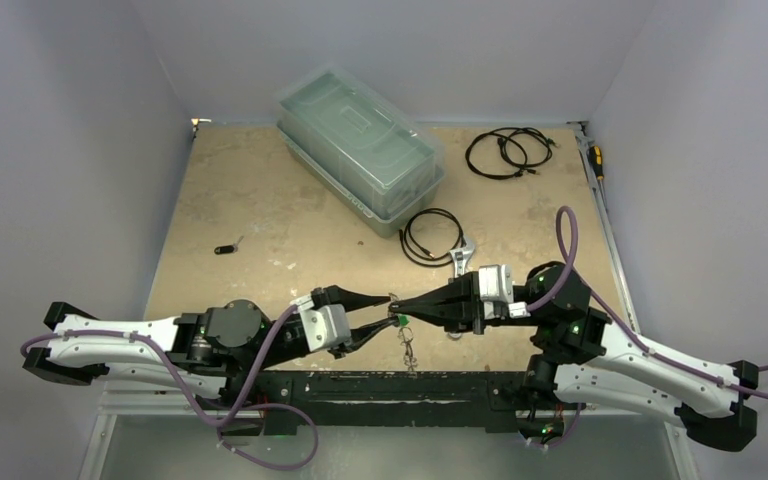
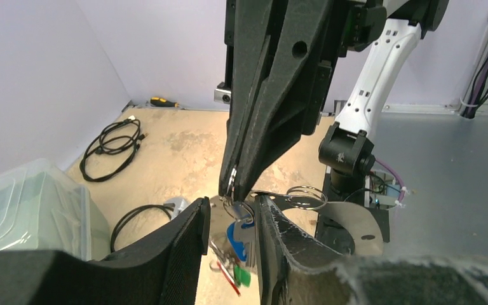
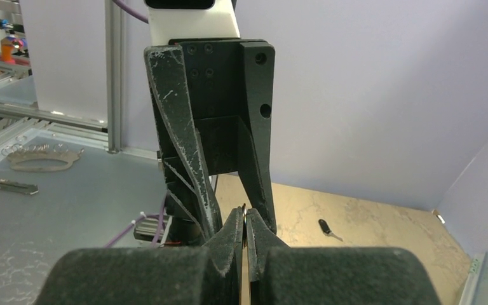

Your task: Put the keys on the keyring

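The sandy counter carries a clear lidded plastic container at the back. Over the counter's near edge the left arm and right arm reach in from either side and meet tip to tip, both raised off the surface.

Two coils of black cable lie on the counter, one near the far right corner and one just in front of the container. A wrench lies touching the nearer coil.

The keyring, a wide flat loop fringed with small rings, lies on the grey metal surface beside the counter. It is well apart from both sets of jaws and nothing holds it.

The right jaws are clenched tight, and their tips pinch a small ring. The keys hang from it in a bunch. A blue tag sits near the top of the bunch and a green tag dangles at the bottom.

The left jaws are released and stand partly spread, and the bunch hangs in the gap between the two fingers. The keys lie close against the finger on the right of the wrist view, and a strip of light shows on their other side. Whether that finger actually touches them cannot be told.

One loose key with a black tag lies alone on the left part of the counter, far from both arms.
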Controlling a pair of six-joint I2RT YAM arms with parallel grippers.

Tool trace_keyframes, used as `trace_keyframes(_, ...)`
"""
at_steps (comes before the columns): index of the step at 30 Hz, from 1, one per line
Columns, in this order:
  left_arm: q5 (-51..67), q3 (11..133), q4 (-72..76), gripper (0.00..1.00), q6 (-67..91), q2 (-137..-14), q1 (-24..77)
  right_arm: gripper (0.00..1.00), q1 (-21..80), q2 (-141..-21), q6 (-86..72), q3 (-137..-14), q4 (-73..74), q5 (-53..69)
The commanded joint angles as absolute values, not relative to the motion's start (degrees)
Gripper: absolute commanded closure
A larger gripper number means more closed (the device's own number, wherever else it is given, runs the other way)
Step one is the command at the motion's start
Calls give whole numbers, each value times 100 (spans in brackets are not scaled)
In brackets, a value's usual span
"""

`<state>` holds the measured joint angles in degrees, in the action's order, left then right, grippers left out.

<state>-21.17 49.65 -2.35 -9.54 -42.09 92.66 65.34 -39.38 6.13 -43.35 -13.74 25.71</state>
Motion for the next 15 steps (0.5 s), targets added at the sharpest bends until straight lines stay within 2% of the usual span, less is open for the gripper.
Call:
trace_keyframes(1, -2054, 4880, 302, 68, -895, -4184, 9272, 100, 6548, -3956, 514, -4359, -1815, 2705)
trace_keyframes(9, -2204, 4914, 241, 80, -899, -4210, 9272, 100, 6548, -3851, 485, -4329, -1896, 2625)
trace_keyframes(15, -2214, 4911, 228, 99, -894, -4199, 9272, 100, 6548, -3854, 466, -4315, -1916, 2602)
